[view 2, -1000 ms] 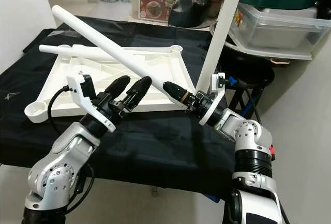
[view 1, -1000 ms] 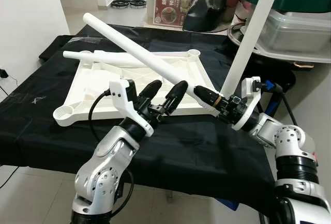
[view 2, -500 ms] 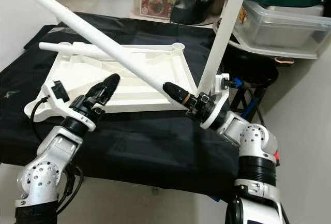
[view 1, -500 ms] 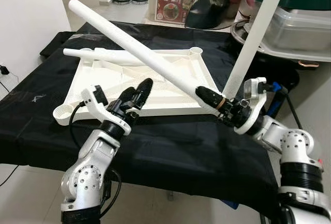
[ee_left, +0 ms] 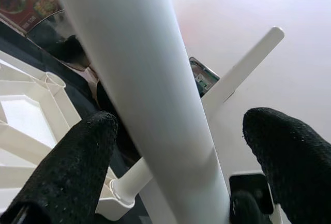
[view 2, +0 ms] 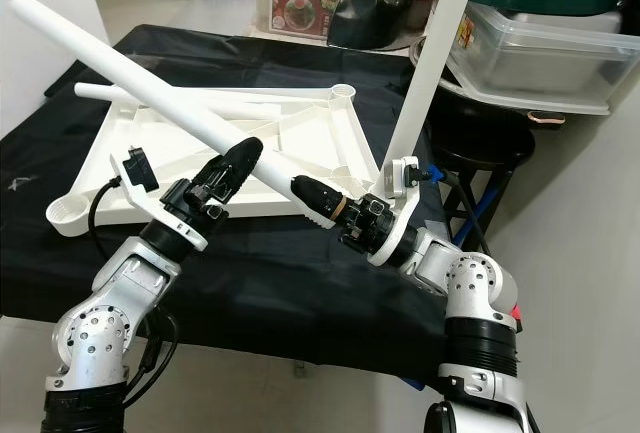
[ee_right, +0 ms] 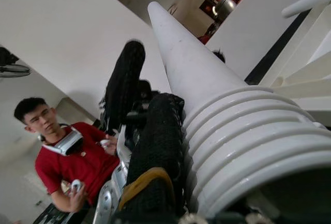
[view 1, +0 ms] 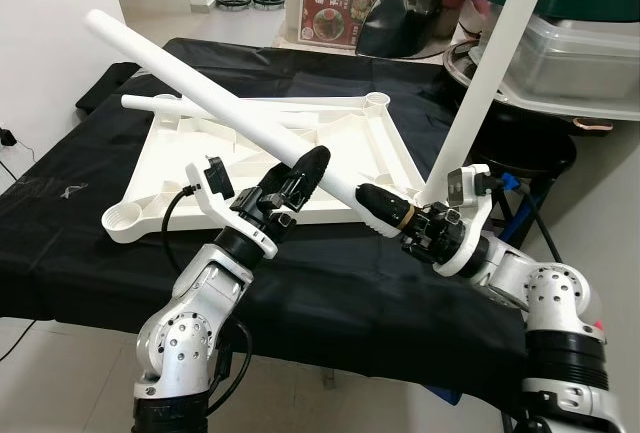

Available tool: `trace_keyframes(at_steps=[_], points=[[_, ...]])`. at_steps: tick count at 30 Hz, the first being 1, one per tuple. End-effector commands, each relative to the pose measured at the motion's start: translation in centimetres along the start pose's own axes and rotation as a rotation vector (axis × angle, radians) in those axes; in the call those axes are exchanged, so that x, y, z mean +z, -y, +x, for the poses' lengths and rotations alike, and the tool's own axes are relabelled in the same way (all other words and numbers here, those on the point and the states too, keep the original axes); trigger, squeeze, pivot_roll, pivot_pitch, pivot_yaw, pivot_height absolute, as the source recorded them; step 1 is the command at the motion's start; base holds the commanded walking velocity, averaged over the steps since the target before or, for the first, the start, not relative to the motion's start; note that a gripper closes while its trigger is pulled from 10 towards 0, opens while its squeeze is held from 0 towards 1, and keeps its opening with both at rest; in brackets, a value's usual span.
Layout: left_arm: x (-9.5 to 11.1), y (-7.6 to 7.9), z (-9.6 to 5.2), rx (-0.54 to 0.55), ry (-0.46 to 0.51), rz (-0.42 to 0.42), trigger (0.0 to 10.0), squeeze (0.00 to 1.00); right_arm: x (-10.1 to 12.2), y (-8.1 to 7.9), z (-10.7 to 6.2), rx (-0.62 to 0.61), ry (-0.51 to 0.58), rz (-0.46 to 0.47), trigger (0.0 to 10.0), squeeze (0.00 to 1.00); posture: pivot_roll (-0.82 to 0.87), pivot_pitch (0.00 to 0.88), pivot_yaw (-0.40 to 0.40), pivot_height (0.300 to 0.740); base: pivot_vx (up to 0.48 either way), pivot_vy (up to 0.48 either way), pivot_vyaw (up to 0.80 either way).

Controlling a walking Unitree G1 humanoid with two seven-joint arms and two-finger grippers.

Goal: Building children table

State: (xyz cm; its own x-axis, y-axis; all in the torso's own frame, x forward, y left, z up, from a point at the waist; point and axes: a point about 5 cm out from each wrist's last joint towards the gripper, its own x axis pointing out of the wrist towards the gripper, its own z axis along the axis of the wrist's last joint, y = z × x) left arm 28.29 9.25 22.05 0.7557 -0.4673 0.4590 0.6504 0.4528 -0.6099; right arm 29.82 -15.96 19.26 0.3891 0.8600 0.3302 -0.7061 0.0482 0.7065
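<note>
The white table top (view 1: 190,168) lies upside down on the black cloth. One leg (view 1: 480,83) stands upright in its front right corner socket, and another leg (view 1: 165,105) lies along its back left. My right gripper (view 1: 378,203) is shut on the ribbed end (ee_right: 243,136) of a long white leg (view 1: 200,83) that slants up to the left over the top. My left gripper (view 1: 305,165) is open, with a finger (ee_left: 67,172) on each side of this leg and a gap on one side.
A clear storage box (view 1: 575,58) with a green-lidded pot on it stands at the back right, with a black stool (view 1: 530,158) below. A red printed box (view 1: 335,3) sits behind the table. A person in a red shirt (ee_right: 77,162) stands nearby.
My left gripper has moved until its fingers straddle the slanted leg. My right gripper has shifted left, and the leg's far end has moved further left.
</note>
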Motion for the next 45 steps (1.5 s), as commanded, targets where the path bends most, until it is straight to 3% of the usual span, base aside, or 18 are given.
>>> trace_keyframes(at_steps=[1, 13, 14, 30, 31, 33, 34, 35, 45], points=[[-0.1, 0.0, 0.4, -0.005, 0.009, -0.028, 10.0, 0.0, -0.4, -0.6, 0.4, 0.046, -0.017, 0.012, 0.0, 0.0, 0.09, 0.05, -0.088, 0.74, 0.0, 0.0, 0.0], [1.3, -0.7, 1.2, 0.032, 0.071, -0.012, 10.0, 0.0, -1.0, -0.7, 0.4, 0.059, -0.029, 0.04, 0.0, 0.0, 0.09, 0.053, -0.091, 0.74, 0.0, 0.0, 0.0], [1.6, -0.7, 1.3, 0.035, 0.083, -0.01, 0.0, 0.0, -1.1, -0.7, 0.4, 0.056, -0.029, 0.042, 0.0, 0.0, 0.09, 0.056, -0.089, 0.74, 0.0, 0.0, 0.0], [2.1, -0.7, 1.3, 0.046, 0.125, 0.016, 0.0, 0.0, -1.0, -0.7, 0.2, 0.03, -0.014, 0.038, 0.0, 0.0, 0.09, 0.063, -0.09, 0.74, 0.0, 0.0, 0.0], [2.1, -0.7, 1.4, 0.051, 0.112, 0.025, 10.0, 0.0, -0.9, -0.6, 0.3, 0.027, -0.009, 0.025, 10.0, 0.0, 0.09, 0.062, -0.089, 0.74, 0.0, 0.0, 0.0], [2.1, -0.7, 1.4, 0.051, 0.112, 0.025, 10.0, 0.0, -0.9, -0.6, 0.3, 0.027, -0.009, 0.025, 10.0, 0.0, 0.09, 0.062, -0.089, 0.74, 0.0, 0.0, 0.0], [2.1, -0.8, 1.4, 0.06, 0.104, 0.029, 10.0, 0.0, -0.8, -0.8, 0.3, 0.034, -0.005, 0.008, 10.0, 0.04, 0.09, 0.062, -0.091, 0.74, 0.0, 0.0, 0.0], [2.0, -0.9, 1.4, 0.067, 0.098, 0.035, 10.0, 0.0, -0.7, -0.8, 0.3, 0.028, 0.001, -0.01, 10.0, 1.0, 0.09, 0.063, -0.087, 0.74, 0.0, 0.0, 0.0], [2.2, -1.1, 1.4, 0.087, 0.104, 0.048, 10.0, 0.0, -0.8, -0.8, -0.1, 0.028, -0.004, -0.02, 10.0, 1.0, 0.09, 0.065, -0.087, 0.74, 0.0, 0.0, 0.0]])
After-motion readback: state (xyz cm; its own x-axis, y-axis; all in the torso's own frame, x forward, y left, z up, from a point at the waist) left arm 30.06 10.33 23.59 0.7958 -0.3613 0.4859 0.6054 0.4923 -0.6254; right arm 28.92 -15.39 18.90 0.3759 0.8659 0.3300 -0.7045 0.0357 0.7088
